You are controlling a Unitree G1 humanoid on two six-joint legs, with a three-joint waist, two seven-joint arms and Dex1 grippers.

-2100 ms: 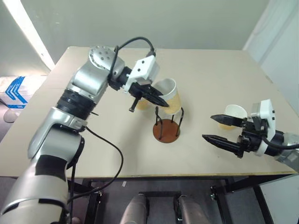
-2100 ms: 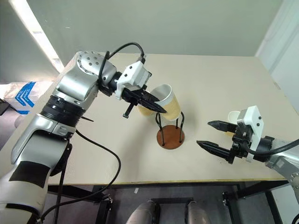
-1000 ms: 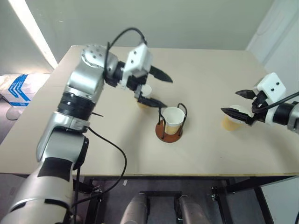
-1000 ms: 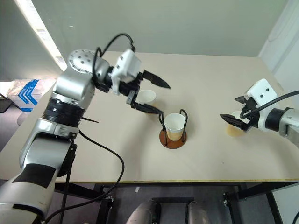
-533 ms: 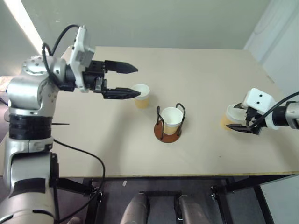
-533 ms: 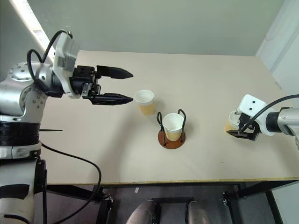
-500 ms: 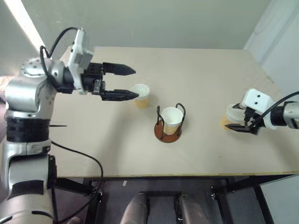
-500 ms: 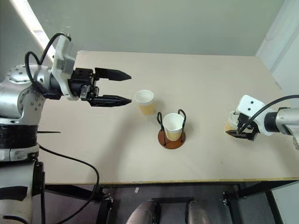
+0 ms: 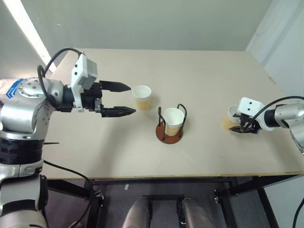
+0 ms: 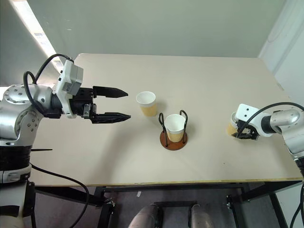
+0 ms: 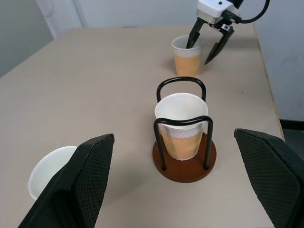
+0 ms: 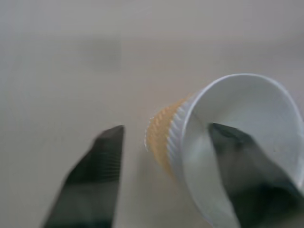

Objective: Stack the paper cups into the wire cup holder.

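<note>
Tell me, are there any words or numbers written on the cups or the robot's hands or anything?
No words or numbers can be read anywhere.
Paper cups: white with a tan band outside, white inside, no print.
Wire cup holder: no label.
Left gripper and right gripper: no writing can be made out on them.
Blue and white thing beside the table: blue marks, too small to read.
</note>
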